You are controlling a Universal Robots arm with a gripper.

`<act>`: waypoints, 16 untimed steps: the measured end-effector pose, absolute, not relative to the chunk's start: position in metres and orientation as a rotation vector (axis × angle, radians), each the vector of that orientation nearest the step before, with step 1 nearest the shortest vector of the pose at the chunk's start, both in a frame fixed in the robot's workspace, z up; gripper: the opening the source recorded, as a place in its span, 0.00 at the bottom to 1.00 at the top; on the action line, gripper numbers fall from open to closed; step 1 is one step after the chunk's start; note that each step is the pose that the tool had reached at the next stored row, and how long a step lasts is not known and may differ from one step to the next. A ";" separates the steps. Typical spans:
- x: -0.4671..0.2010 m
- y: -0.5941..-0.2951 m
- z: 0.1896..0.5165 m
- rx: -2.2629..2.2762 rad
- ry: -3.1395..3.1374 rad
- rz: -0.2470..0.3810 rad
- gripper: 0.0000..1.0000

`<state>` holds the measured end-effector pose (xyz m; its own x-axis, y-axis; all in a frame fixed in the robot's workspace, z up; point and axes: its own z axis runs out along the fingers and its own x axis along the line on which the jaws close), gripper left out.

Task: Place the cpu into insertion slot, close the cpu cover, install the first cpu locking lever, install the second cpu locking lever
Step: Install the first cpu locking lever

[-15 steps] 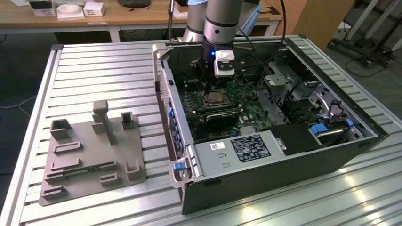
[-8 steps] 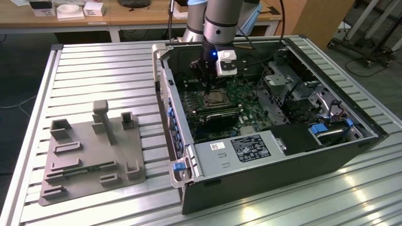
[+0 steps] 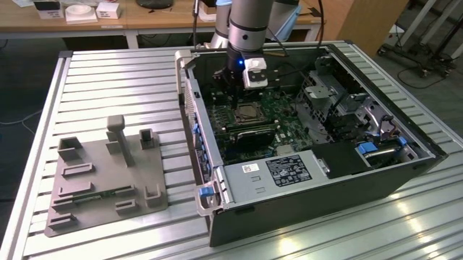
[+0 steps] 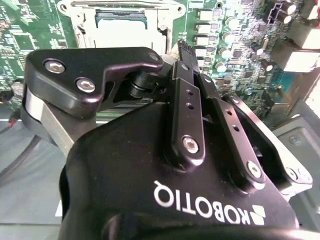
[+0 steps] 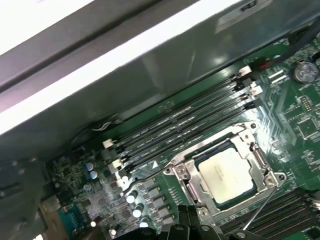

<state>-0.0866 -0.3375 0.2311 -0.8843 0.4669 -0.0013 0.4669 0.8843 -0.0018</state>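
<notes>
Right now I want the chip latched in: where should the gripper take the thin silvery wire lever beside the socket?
Grip the thin silvery wire lever near its free end, away from the corner of the square silver-rimmed socket, coming down from above. It seems to slant up off the green circuit board, leaving room either side of the rod.

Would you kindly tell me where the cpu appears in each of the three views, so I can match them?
Exterior view: the cpu sits inside the open computer case, directly beneath the arm.
Second wrist view: the cpu lies beyond the gripper.
First wrist view: the cpu lies beside the long memory slots.
Shared landmark: the silvery cpu cover framing it.
</notes>
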 end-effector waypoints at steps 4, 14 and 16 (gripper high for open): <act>-0.087 -0.338 0.231 0.674 3.068 -0.003 0.10; -0.087 -0.338 0.236 0.588 3.086 0.001 0.10; -0.087 -0.338 0.236 0.573 3.091 0.021 0.10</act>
<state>-0.0871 -0.3376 0.2356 -0.9336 0.3584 0.0043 0.3584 0.9335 0.0127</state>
